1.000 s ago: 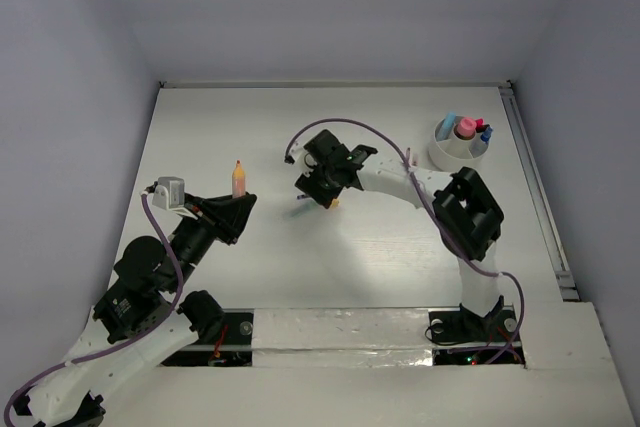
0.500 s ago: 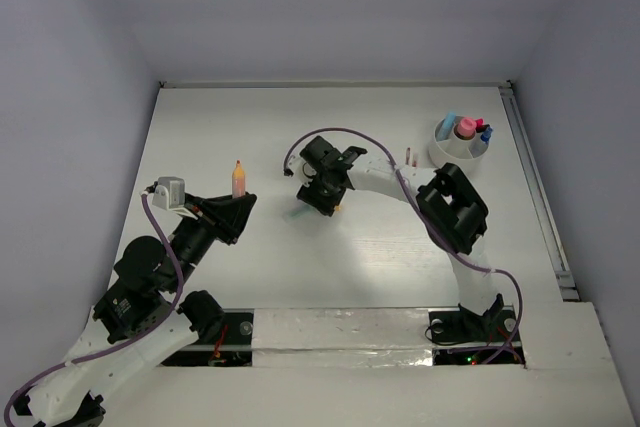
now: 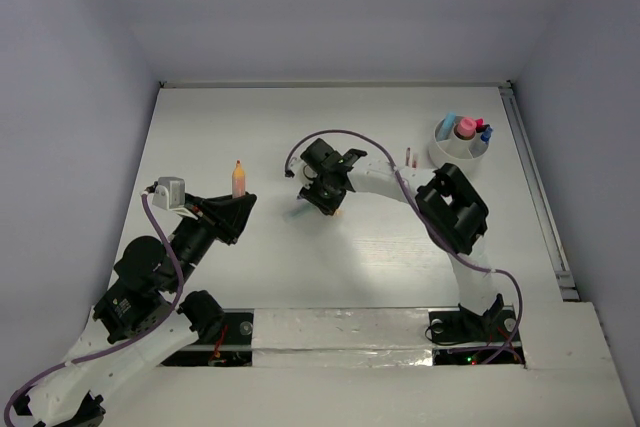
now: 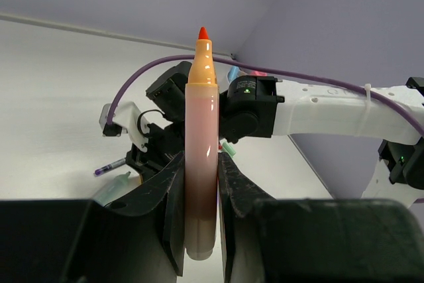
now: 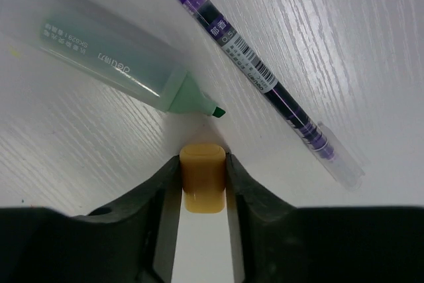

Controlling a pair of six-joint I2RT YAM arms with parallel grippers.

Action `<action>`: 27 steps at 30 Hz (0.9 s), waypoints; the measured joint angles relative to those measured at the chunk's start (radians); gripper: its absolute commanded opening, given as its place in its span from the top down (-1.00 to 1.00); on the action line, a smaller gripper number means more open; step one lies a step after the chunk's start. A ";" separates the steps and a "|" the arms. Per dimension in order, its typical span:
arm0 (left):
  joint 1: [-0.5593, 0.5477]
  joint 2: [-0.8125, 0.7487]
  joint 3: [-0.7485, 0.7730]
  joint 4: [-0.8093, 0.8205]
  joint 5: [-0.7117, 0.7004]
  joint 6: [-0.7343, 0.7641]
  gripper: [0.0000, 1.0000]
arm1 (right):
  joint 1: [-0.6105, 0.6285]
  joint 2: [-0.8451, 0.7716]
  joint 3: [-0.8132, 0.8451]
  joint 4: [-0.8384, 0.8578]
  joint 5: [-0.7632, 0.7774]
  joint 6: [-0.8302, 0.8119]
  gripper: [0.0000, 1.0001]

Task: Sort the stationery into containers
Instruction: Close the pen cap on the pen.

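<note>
left gripper [image 4: 201, 164] was clamped tight on upright orange marker [image 4: 201, 124]. right gripper [image 5: 202, 164] pinched yellow piece [image 5: 203, 187] (cap or marker end, unclear), beside green highlighter [image 5: 112, 64] tip; purple pen [image 5: 265, 81] near.

- I see an orange marker [image 4: 201, 164] with a red tip.
- The pale-green highlighter [image 5: 112, 57] has a darker green nib.
- The purple pen [image 5: 265, 77] carries a white barcode label.
- The yellow marker [image 5: 203, 187] looks mustard-toned.
- The cup [image 3: 455, 154] is white.
- My table [image 5: 371, 44] reads white, wood-grained.

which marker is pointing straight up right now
The orange marker clamped in the left gripper, red tip up; the green highlighter and purple pen lie flat on the table.
</note>
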 measured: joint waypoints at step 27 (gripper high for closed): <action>-0.003 0.474 -0.255 0.508 0.318 -0.039 1.00 | 0.000 -0.853 -0.505 0.479 0.369 0.501 1.00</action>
